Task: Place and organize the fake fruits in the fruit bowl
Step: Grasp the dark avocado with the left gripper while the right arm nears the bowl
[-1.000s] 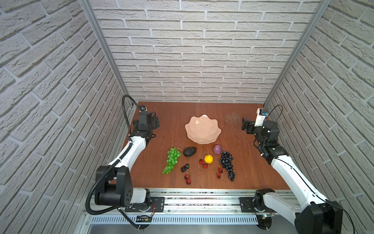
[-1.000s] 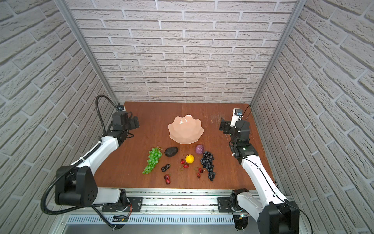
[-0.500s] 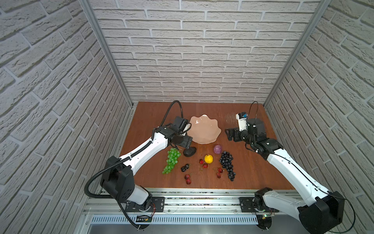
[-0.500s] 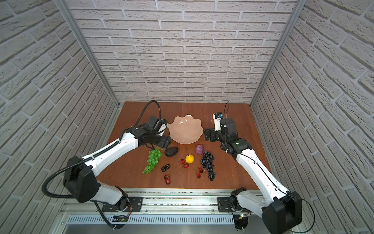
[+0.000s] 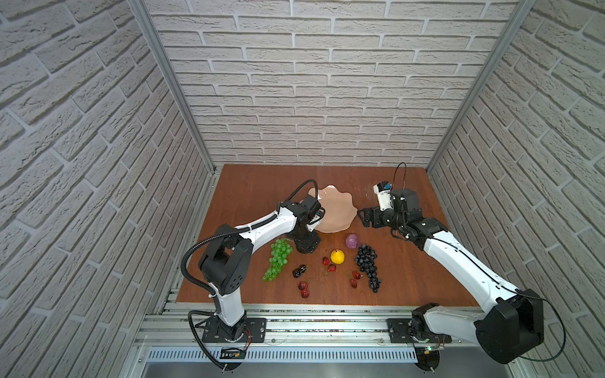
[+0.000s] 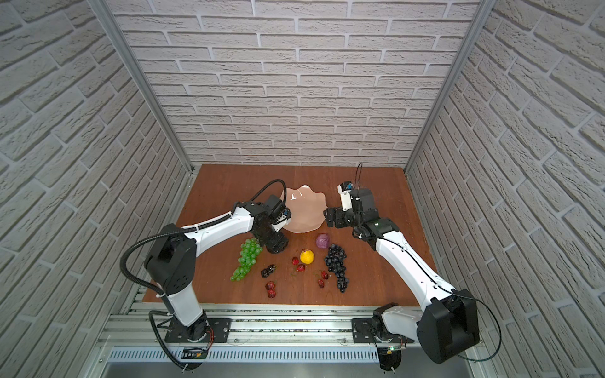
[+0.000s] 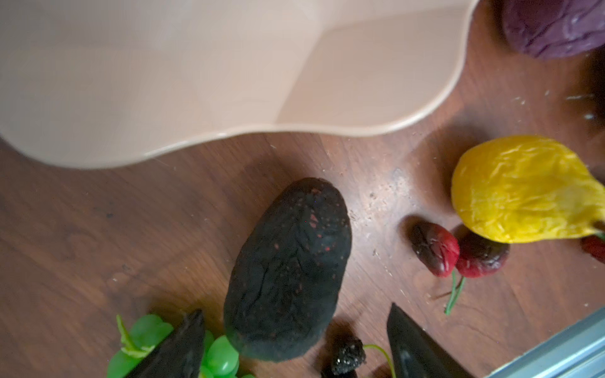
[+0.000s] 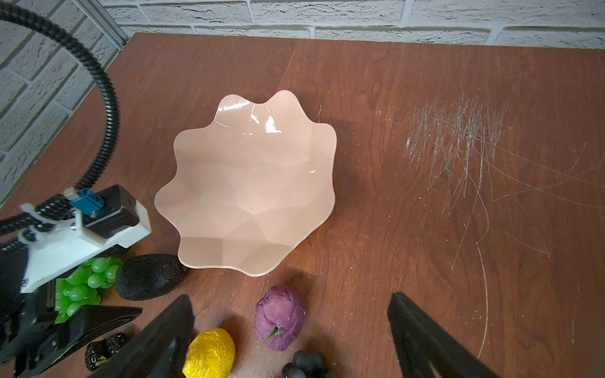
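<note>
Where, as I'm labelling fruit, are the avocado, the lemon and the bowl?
avocado (image 7: 288, 271): left wrist view, middle of its body.
lemon (image 5: 337, 256): a top view, middle of its skin.
bowl (image 8: 203, 252): right wrist view, bare inner wall.

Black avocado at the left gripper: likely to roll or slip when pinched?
The avocado is egg-shaped and lies on its side on the table, so a sideways nudge would probably roll it. Its matte, wrinkled skin should grip well. The wrinkles hint at a soft, light shell that may dent under the left gripper.
</note>
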`<state>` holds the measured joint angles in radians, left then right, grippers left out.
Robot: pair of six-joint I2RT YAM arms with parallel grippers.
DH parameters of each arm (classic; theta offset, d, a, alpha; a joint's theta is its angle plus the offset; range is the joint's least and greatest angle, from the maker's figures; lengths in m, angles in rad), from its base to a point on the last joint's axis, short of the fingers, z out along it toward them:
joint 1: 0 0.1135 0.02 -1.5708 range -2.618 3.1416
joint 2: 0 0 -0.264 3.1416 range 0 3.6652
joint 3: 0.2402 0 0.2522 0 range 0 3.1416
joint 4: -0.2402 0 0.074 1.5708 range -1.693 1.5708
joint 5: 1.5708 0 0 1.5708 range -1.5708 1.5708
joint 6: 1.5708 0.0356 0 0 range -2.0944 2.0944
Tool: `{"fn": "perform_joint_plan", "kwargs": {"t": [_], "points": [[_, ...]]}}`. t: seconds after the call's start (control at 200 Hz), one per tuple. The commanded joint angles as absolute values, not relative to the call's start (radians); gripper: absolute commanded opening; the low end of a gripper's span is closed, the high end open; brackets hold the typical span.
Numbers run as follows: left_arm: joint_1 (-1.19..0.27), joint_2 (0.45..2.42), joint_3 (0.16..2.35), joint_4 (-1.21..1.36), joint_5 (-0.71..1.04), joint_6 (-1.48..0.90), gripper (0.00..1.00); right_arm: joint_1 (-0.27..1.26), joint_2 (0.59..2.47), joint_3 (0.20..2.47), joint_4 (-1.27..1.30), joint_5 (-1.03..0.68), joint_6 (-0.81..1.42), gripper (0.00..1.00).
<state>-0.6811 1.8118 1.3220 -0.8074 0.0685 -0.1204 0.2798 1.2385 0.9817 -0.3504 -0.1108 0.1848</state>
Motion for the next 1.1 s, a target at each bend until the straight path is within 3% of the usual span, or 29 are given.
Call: {"fn": "perform_joint_plan", "kwargs": {"t": [0.0,0.355,0.525,0.83,1.095], "points": [[-0.684,1.846,1.34,-0.802,0.06,-0.082,0.84,0.285,1.247,0.986,-0.31,-0.123,0.19,0.93],[-0.684,1.861,1.269,-0.69,0.028,-0.097,0.75,0.285,1.267,0.987,-0.309,-0.146,0.202,0.91],[-0.679,1.867,1.255,-0.679,0.017,-0.111,0.66,0.285,1.273,0.992,-0.313,-0.15,0.204,0.89],[-0.673,1.823,1.278,-0.706,0.017,-0.138,0.38,0.285,1.269,1.005,-0.325,-0.158,0.202,0.88],[-0.674,1.773,1.289,-0.763,0.033,-0.138,0.33,0.285,1.247,1.002,-0.334,-0.152,0.19,0.87]]}}
